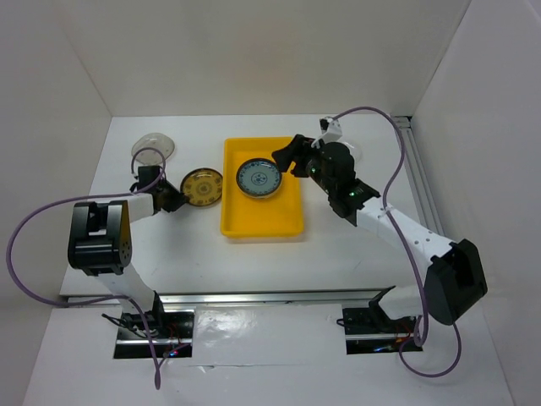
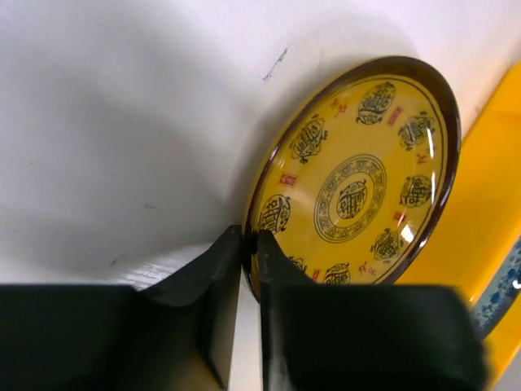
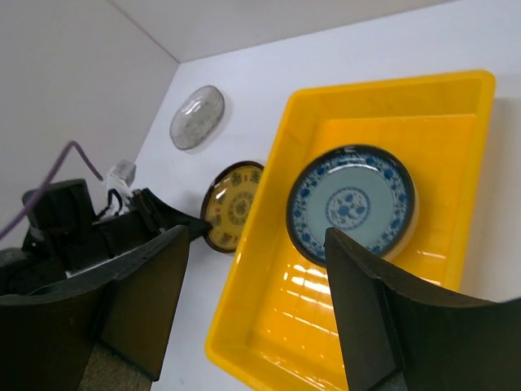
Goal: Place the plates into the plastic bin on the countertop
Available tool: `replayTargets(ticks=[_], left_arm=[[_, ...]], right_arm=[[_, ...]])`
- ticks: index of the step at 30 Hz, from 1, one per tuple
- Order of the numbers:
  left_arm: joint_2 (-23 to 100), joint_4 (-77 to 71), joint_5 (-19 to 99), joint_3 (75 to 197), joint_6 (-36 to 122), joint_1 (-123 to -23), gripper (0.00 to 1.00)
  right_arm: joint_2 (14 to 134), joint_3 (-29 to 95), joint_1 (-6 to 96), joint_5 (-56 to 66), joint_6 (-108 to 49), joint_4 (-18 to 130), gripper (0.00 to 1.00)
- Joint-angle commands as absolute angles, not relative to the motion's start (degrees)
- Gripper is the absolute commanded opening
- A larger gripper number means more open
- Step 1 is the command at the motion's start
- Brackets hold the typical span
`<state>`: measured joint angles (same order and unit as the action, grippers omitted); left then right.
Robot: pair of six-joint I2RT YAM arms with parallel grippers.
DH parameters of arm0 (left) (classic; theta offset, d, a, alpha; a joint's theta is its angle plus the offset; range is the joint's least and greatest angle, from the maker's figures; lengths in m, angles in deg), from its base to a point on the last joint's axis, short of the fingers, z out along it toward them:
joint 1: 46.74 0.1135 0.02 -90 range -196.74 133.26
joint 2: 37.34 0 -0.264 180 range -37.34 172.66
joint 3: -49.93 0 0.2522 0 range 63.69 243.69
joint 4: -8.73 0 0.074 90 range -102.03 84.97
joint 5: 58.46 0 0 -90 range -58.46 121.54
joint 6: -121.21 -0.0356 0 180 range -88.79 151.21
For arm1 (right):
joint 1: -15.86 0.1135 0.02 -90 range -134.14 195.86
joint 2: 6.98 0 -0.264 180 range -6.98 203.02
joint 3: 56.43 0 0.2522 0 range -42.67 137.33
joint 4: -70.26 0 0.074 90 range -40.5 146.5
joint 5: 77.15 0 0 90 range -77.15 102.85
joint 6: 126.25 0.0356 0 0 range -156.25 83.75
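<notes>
The yellow plastic bin (image 1: 264, 217) sits mid-countertop with a blue-patterned plate (image 1: 259, 178) lying in its far half. A yellow-and-brown plate (image 1: 202, 187) lies on the white countertop (image 1: 169, 254) just left of the bin. My left gripper (image 1: 174, 200) is shut on this plate's left rim; the left wrist view shows the rim pinched between the fingers (image 2: 278, 269) and the plate (image 2: 358, 183) slightly tilted. A clear glass plate (image 1: 154, 147) lies at the far left. My right gripper (image 1: 292, 157) hangs open and empty over the bin's far right part, above the blue plate (image 3: 350, 204).
White walls close in the countertop at the back and both sides. The right wrist view shows the bin's rim (image 3: 262, 213), the yellow-and-brown plate (image 3: 234, 205), the clear plate (image 3: 197, 118) and my left arm (image 3: 89, 236). The bin's near half holds nothing.
</notes>
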<state>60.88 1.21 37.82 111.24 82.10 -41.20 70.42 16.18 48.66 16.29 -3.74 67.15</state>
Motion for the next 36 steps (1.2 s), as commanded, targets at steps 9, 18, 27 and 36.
replayTargets(ticks=[9, 18, 27, 36], left_arm=[[53.24, -8.11, 30.5, 112.47, 83.49, -41.02, 0.0], [31.05, -10.41, 19.84, 109.22, 86.59, -47.0, 0.0], [45.69, -0.64, 41.2, 121.48, 79.99, -55.52, 0.0], [62.75, -5.46, 41.82, 135.83, 78.85, -60.97, 0.0]], right_arm=[[59.21, 8.13, 46.8, 20.22, -4.34, 63.29, 0.75], [50.68, 3.12, 42.41, 27.87, -5.49, 54.22, 0.77], [46.2, 0.31, 34.15, 26.13, -7.34, 49.03, 0.78], [46.72, -3.64, 24.48, 21.38, -6.37, 48.49, 0.78]])
